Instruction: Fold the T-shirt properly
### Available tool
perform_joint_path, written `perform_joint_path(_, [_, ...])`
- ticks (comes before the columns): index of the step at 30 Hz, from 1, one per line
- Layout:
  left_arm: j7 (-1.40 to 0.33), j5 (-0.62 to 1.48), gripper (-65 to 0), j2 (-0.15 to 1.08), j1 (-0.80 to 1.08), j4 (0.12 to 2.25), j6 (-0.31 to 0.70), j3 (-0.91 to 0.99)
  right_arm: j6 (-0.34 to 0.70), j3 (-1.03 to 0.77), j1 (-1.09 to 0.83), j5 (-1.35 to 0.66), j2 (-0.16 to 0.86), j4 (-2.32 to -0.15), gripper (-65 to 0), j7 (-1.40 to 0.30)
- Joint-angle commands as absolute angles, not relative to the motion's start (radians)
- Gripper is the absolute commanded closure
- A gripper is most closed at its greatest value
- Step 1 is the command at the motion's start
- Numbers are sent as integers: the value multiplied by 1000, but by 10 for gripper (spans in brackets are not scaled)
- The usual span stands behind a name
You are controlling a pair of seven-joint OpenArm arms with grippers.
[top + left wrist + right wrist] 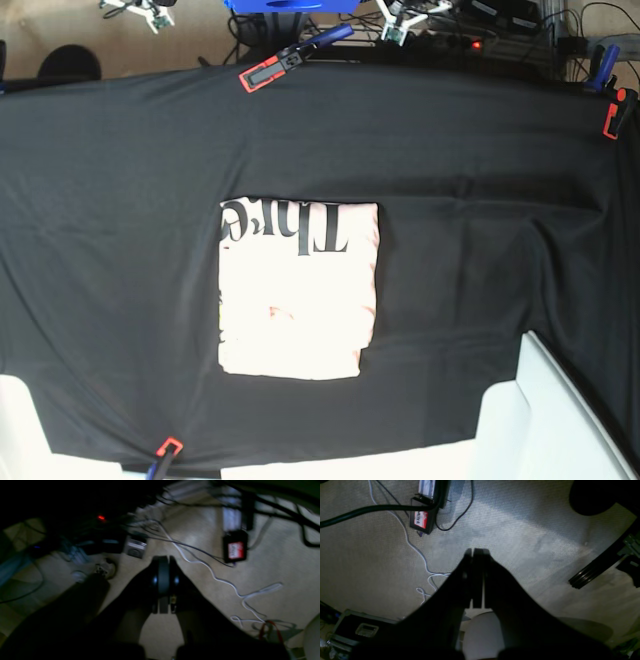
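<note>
T-shirt (298,300) lies folded into a near-square rectangle around mid-table, slightly left of centre, on the black table cloth (480,200). Wide bare cloth on every side; most room toward the right edge and left edge. Long axis runs near edge to far edge, slightly. Black lettering sits along its far edge, upside down in the base view. Clamps (270,70) pin the cloth at the far edge and corners. Left gripper (163,562) pinched closed, empty, over carpet (275,562) off the table. Right gripper (476,552) likewise closed, holding nothing, above carpet and cables (415,547).
</note>
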State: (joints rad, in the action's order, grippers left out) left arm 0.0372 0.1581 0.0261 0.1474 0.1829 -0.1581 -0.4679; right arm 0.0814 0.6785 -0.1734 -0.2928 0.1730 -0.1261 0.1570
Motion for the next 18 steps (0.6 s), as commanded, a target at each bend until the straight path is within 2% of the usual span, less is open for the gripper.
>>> perform_joint_path(1, [41,174,0,36,145,197,-176,-467,81,674,-177,-294,182,-124,0,162])
perform_joint_path(2, [38,197,0,39,145,200,-202,-467,81,674,-177,-294,182,-124,0,162])
perform_joint_path(6, [41,303,0,42,143,203,-410,-475,81,674,-166,-294,182,-117,0,157])
perform_joint_path(8, [41,312,0,38,143,203,-467,-476,81,674,-166,-294,182,-117,-1,157])
perform_joint_path(18, [35,312,0,28,143,200,-472,-476,79,673,-166,-295,179,-116,-1,157])
